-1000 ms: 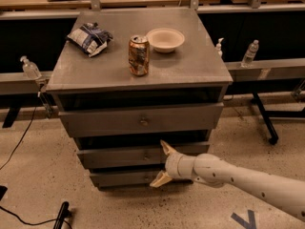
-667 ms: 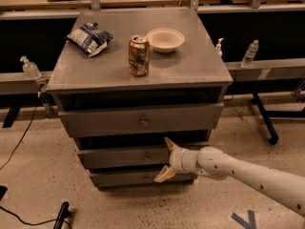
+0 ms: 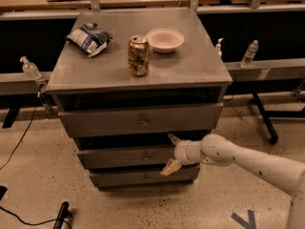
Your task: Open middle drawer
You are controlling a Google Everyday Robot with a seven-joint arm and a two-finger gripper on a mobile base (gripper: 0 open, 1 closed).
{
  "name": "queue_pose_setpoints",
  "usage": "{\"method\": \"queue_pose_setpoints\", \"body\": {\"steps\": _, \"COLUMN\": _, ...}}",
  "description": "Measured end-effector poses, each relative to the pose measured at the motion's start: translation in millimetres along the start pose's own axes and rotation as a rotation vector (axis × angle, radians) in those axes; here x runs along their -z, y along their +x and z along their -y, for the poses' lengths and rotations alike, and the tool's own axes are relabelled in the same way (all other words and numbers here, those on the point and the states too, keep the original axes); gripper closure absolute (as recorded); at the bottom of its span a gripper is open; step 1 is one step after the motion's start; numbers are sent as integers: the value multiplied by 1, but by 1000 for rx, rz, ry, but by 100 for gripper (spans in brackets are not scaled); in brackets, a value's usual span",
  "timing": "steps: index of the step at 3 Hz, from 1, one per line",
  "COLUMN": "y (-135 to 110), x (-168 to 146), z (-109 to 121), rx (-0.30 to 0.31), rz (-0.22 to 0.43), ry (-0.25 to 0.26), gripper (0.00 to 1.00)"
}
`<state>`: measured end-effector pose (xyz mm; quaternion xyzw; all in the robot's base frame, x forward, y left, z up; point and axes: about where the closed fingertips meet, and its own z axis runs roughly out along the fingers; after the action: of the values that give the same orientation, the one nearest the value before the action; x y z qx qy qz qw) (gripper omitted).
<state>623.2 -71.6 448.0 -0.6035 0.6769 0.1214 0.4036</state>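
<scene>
middle drawer (image 3: 125, 157), jaws near; speckled floor (image 3: 43, 185)

The middle drawer (image 3: 119, 157) has a plain grey front with a small centre knob (image 3: 146, 156). The claw (image 3: 170, 153) gapes at its right end.

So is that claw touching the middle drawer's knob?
Apart. The camera view shows the open gripper right of the knob, with middle drawer front visible between.

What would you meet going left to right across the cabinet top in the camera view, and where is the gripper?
Chip bag → soda can → bowl. The gripper, open, is at the middle drawer front, right of its knob.
</scene>
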Motion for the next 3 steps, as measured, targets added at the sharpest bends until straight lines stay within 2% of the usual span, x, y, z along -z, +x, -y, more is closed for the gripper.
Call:
{"method": "queue_pose_setpoints", "body": {"steps": 1, "y": 2, "x": -15, "z": -4, "rx": 58, "rz": -90, "ry": -99, "gripper": 24}}
{"method": "queue_pose_setpoints", "body": {"steps": 2, "y": 0, "x": -33, "z": -14, "rx": 119, "rz": -152, "ry": -180, "gripper": 46}}
{"method": "queue_pose_setpoints", "body": {"steps": 3, "y": -2, "x": -40, "z": -19, "rx": 138, "rz": -167, "ry": -209, "gripper": 71}}
